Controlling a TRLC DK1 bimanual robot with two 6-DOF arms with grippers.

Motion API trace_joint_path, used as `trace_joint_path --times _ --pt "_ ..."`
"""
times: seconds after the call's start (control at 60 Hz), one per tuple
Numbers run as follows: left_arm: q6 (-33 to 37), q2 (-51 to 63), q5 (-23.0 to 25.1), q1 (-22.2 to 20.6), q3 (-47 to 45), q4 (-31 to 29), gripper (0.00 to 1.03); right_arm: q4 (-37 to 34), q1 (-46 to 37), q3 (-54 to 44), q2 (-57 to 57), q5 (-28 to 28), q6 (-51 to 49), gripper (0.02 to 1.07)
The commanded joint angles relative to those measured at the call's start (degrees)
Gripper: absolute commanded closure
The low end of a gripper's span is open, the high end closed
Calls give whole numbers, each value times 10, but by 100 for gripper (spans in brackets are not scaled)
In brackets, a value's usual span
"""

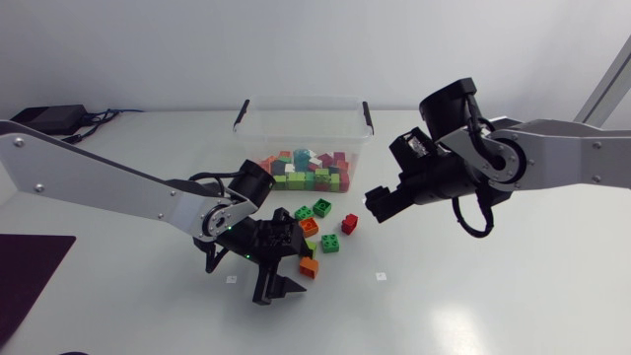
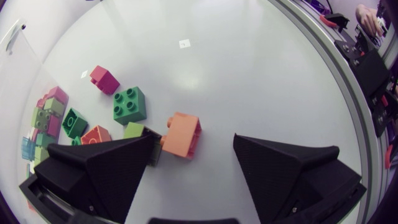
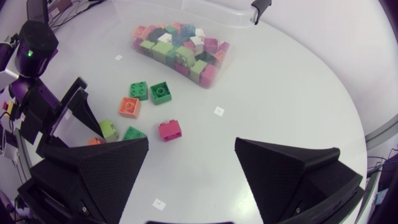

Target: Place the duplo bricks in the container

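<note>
The white table (image 1: 493,296) carries a clear container (image 1: 296,123) at its far middle, with mixed bricks heaped inside. Just in front of it, loose bricks lie in a small cluster on the tabletop. A green brick (image 1: 322,208) and a second green brick (image 1: 304,212) sit side by side, with an orange brick (image 1: 309,227) just nearer the front. A red brick (image 1: 349,224) lies slightly apart to the right. Further forward are a third green brick (image 1: 329,244) beside a lime brick (image 3: 109,129), then a second orange brick (image 1: 310,266). Two small white markers (image 1: 231,280) lie flat near the front, well apart. A dark mat (image 1: 30,266) covers the front-left corner.
</note>
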Motion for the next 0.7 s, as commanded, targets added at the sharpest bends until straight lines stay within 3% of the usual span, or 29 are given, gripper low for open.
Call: trace_joint_path --times 0.0,0.117,0.283,0.683 --pt "11 17 11 -7 10 -7 19 6 7 -16 2 -1 -18 7" --pt "12 23 12 -17 26 -33 33 7 8 -23 2 -1 -21 7" --pt "16 26 12 -25 39 -56 63 9 15 -35 1 -1 -30 7" --pt "53 15 11 -22 41 -134 67 35 47 -30 83 -22 -49 7"
